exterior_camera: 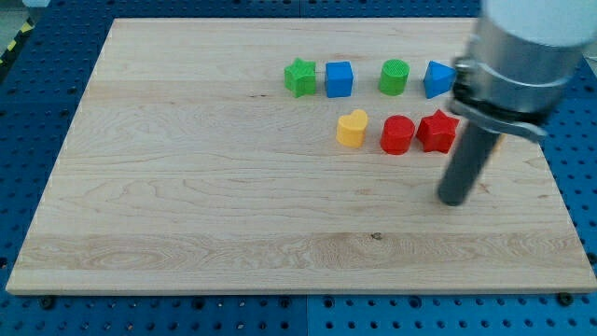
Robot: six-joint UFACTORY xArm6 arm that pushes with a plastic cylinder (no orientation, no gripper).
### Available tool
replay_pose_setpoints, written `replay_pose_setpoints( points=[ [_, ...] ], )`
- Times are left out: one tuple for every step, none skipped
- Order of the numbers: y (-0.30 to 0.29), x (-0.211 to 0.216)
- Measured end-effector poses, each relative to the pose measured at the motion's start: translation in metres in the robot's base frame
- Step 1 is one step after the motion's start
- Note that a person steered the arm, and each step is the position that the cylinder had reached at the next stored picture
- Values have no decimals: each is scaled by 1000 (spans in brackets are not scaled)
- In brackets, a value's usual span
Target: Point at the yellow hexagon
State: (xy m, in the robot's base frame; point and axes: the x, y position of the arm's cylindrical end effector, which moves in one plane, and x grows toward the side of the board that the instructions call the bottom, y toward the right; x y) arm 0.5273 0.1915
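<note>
No yellow hexagon shows plainly. The only hint of it is a yellow sliver (pixel 498 141) at the edge of my rod, just to the view's right of the red star (pixel 437 131) and almost wholly hidden behind the arm. Its shape cannot be made out, so I only judge that it may be the target.

My tip (pixel 454 198) rests on the wooden board (pixel 187 187) below the red star and slightly to the view's right of it, apart from every block and touching none. It is a plain rod with no jaws, so nothing is spread, pressed together or pinched, and it holds nothing.

Just to the view's left of the red star, all but touching it, sits a red round block (pixel 397 134). Further left of the star lies a yellow block (pixel 352 129) that looks notched like a heart rather than six-sided, so I would not take it for the target.

Above the red star runs a row. A blue block (pixel 437 79), partly behind the arm, is straight above the star; a green round block (pixel 395 77) is above and a little left; a blue cube (pixel 339 79) and a green star (pixel 299 77) are further left.

As for progress, the tip is near the star's cluster but not yet set against the hidden yellow piece. I judge the pointing unfinished; what is left is a short slide toward the view's upper right, clear of the red star.
</note>
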Motion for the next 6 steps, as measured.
replay_pose_setpoints(
  points=[
    [36,-3],
    [74,-31],
    [95,-49],
    [111,-65],
    [126,-101],
    [120,-107]
  ],
)
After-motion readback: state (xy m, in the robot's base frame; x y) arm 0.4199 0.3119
